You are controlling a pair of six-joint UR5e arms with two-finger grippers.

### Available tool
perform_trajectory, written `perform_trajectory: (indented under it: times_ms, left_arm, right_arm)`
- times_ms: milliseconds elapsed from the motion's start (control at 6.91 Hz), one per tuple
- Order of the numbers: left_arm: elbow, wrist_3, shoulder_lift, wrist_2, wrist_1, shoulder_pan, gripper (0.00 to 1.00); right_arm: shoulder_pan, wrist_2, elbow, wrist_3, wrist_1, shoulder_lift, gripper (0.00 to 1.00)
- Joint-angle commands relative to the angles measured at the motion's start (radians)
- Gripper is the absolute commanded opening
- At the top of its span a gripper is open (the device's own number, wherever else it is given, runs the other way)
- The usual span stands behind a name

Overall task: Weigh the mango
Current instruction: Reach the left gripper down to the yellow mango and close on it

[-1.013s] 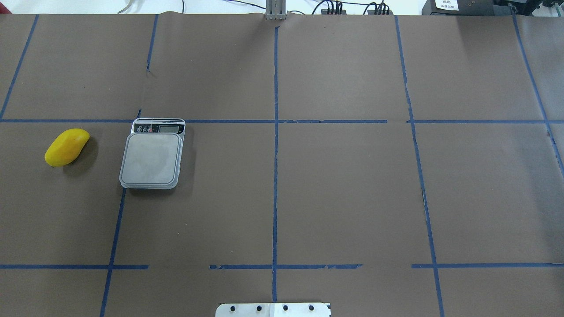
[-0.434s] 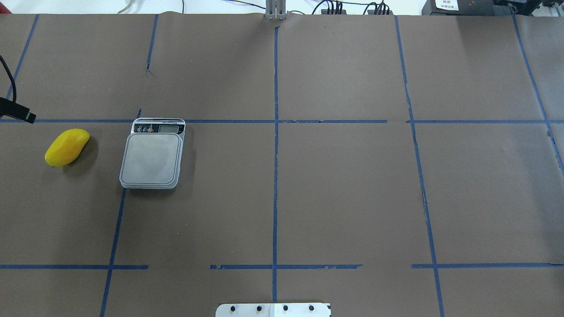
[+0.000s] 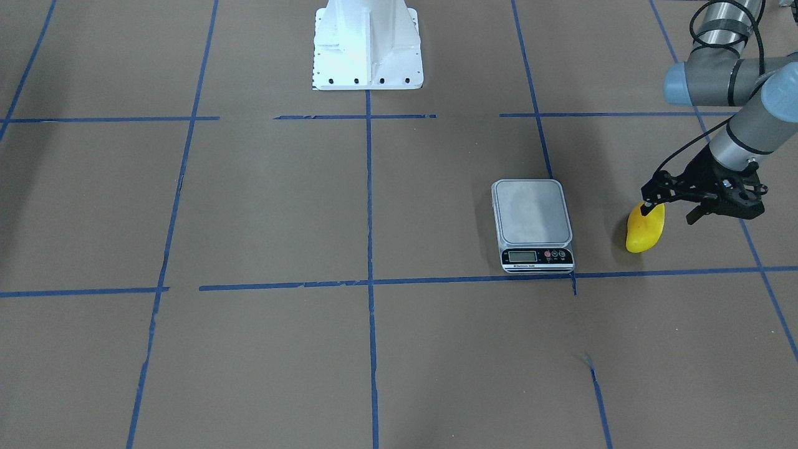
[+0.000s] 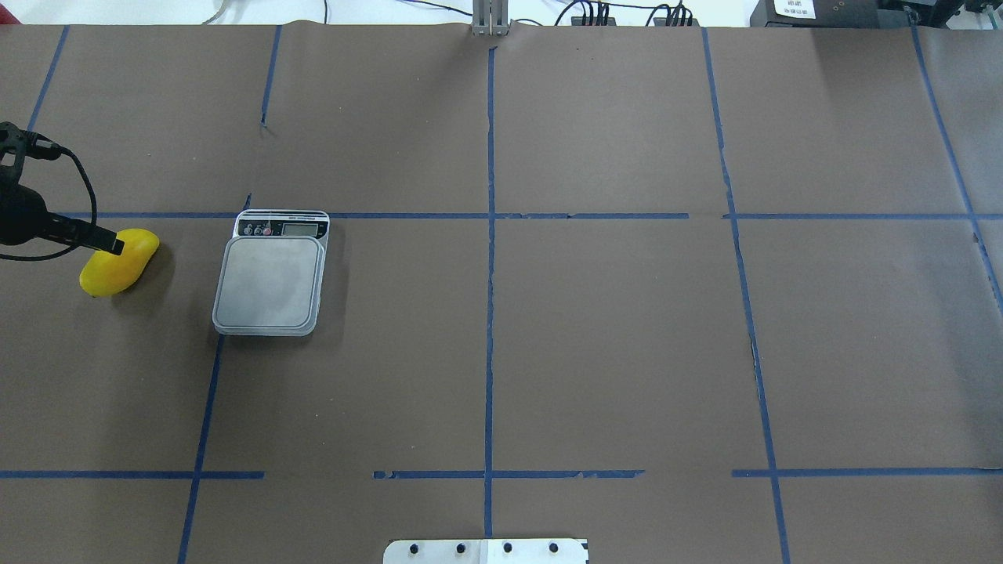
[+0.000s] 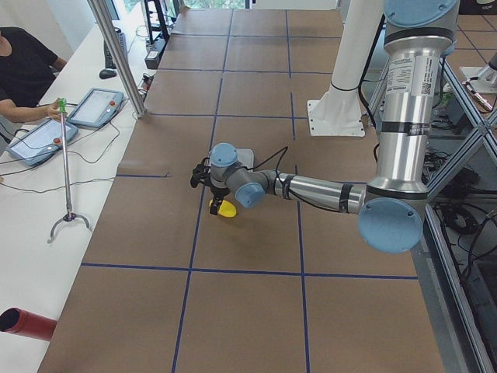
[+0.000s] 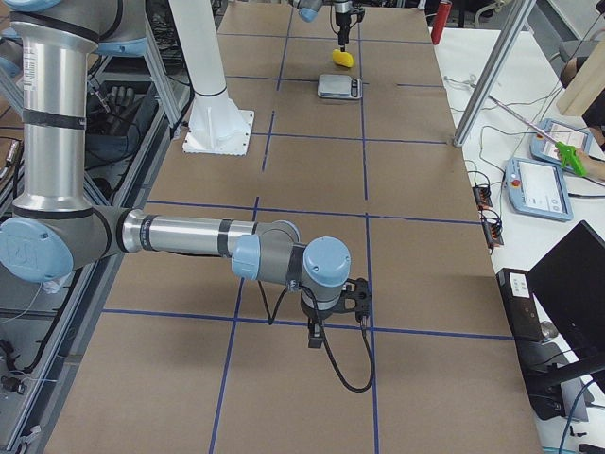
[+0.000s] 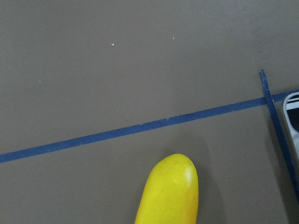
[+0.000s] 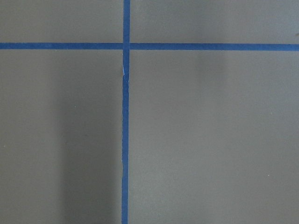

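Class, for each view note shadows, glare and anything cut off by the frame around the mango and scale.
Front-facing view: the mango throws a soft shadow toward the scale, whose platform shows a pale sheen. Left wrist view: mango sharp, cropped at the bottom edge.

The brown table [image 4: 595, 329] is crossed by blue tape lines [image 4: 490, 313]. On it lie the yellow mango [image 4: 117, 265] and, near it but apart, the grey scale [image 4: 270, 282].

- Brown paper [image 4: 611, 352] covers the desk, gridded with blue tape [image 4: 490, 313].
- A white bench [image 5: 31, 233] runs along the far edge, holding two tablets [image 5: 95, 107].
- A metal post [image 5: 118, 54] stands at that edge.
- Black cables [image 4: 588, 9] lie beyond it.
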Motion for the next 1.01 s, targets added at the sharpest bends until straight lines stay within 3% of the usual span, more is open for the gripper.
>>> perform_trajectory:
  times_ms: [0,434,579,724,868]
  left_arm:
    - [0.045,-0.031,-0.019,0.028,-0.019,0.074,1.0]
    - [0.085,-0.029,-0.039,0.03,-0.019,0.082,1.0]
    - [0.082,-0.029,-0.039,0.029,-0.021,0.082,0.62]
    - [0.076,-0.023,-0.038,0.027,-0.021,0.08,0.01]
    - [0.058,-0.023,-0.034,0.021,-0.018,0.076,0.0]
  right_arm:
    - [0.0,0.0,0.0,0.0,0.0,0.0,1.0]
    - [0.0,0.0,0.0,0.0,0.0,0.0,1.0]
    - [0.0,0.0,0.001,0.0,0.0,0.0,1.0]
    - [0.0,0.0,0.001,0.0,0.0,0.0,1.0]
    - [0.0,0.0,0.0,0.0,0.0,0.0,1.0]
